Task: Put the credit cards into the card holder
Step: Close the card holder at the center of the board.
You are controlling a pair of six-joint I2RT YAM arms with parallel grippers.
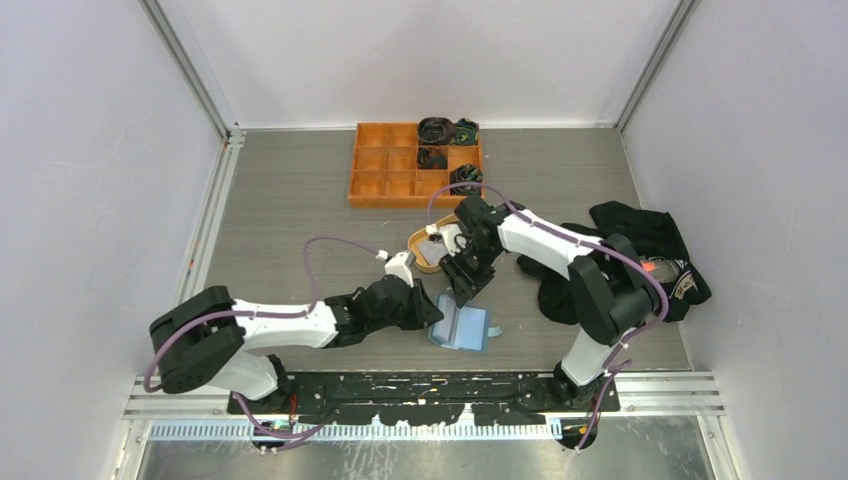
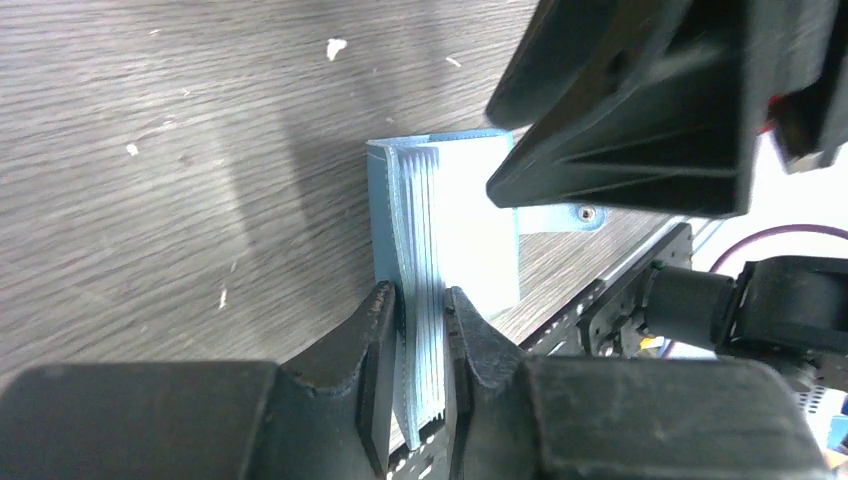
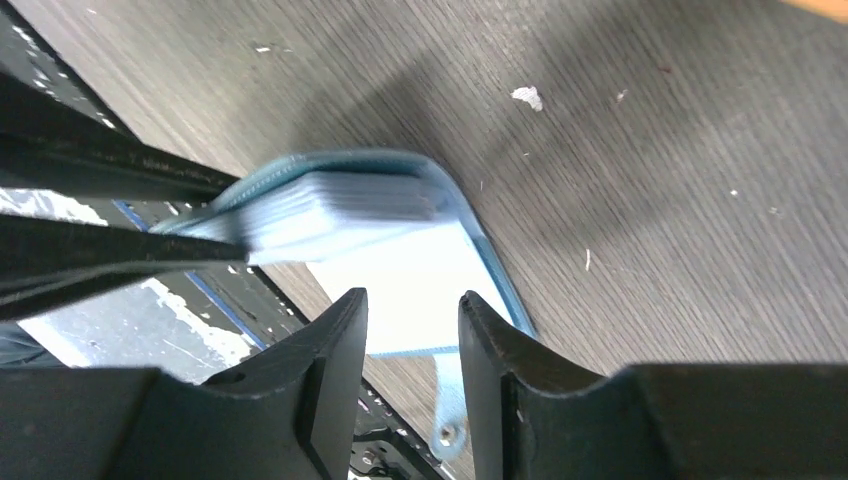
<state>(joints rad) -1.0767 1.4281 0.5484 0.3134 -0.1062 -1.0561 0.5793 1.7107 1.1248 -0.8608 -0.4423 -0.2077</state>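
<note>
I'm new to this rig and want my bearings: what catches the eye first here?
The blue card holder lies open front and centre, with the left gripper pinching its inner sleeves. The right gripper hangs open just above it. An orange tray sits at the back.

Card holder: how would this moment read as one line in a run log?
card holder: lying open | left fingers: pinching its slot stack | right fingers: open above it, no card seen
</note>
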